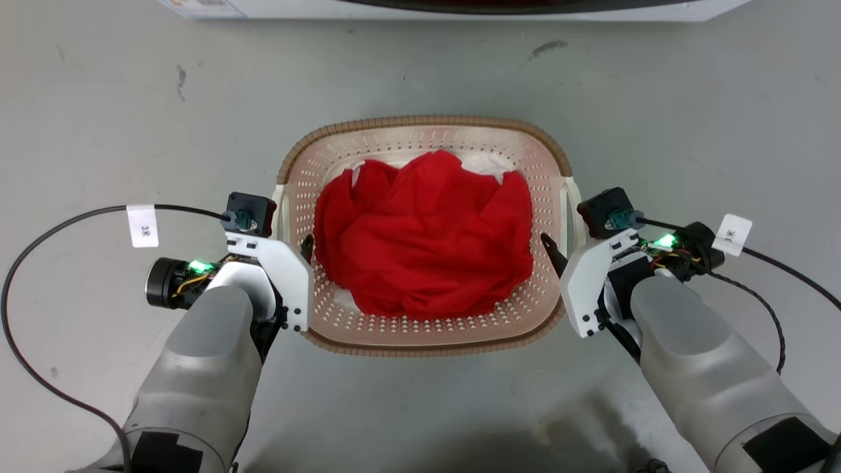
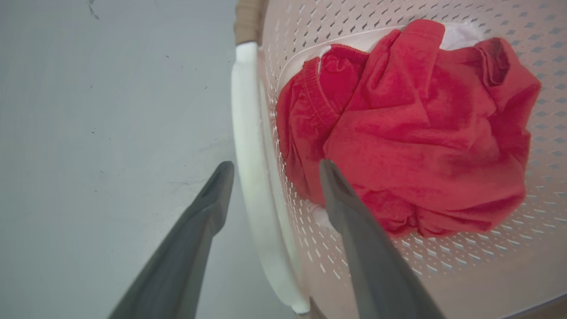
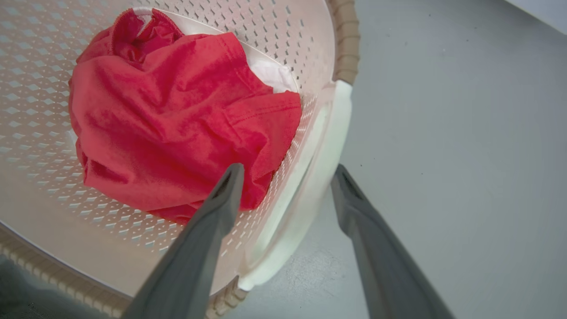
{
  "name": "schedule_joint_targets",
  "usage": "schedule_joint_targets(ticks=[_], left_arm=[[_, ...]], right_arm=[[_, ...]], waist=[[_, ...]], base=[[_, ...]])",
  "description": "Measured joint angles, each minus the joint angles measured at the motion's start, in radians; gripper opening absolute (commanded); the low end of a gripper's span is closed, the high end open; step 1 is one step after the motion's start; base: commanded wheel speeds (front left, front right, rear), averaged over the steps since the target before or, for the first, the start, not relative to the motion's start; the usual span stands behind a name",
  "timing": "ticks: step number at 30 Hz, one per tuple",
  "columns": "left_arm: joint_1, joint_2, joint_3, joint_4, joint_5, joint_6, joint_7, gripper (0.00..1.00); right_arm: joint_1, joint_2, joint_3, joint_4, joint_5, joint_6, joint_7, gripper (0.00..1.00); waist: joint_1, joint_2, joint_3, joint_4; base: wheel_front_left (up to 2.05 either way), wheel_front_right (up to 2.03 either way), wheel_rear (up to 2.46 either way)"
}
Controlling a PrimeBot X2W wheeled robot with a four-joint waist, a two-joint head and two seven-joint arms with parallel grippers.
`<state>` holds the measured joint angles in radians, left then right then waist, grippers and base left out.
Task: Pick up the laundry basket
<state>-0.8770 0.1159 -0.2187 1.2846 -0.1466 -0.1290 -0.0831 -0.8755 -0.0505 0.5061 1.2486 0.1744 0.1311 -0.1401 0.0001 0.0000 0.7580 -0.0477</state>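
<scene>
The laundry basket (image 1: pixel 427 123) stands on the grey floor, cream with perforated walls and a brown woven-look rim. A crumpled red garment (image 1: pixel 427 230) lies in it. My left gripper (image 1: pixel 294 248) is open at the basket's left side. In the left wrist view its two fingers straddle the white handle (image 2: pixel 248 133), one outside over the floor, one inside by the red garment (image 2: pixel 421 133). At the right side my right gripper (image 1: pixel 564 246) is open too. Its fingers straddle the other white handle (image 3: pixel 328 146), the inner one over the red garment (image 3: pixel 177 124).
The white base of a washing machine (image 1: pixel 460 8) runs along the far edge. Black cables with white tags (image 1: pixel 142 225) loop out from both wrists over the floor. A bit of white cloth (image 3: pixel 274 73) shows under the red garment.
</scene>
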Motion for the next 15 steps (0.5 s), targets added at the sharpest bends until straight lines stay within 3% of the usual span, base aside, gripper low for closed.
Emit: schedule_joint_targets(ticks=[15], left_arm=[[-0.030, 0.001, -0.026, 0.002, -0.018, 0.000, 0.015, 1.00]], right_arm=[[-0.046, 0.000, 0.039, 0.022, 0.045, 0.000, 0.014, 1.00]], waist=[[0.0000, 0.0000, 0.084, -0.003]], base=[[0.00, 0.00, 0.00]])
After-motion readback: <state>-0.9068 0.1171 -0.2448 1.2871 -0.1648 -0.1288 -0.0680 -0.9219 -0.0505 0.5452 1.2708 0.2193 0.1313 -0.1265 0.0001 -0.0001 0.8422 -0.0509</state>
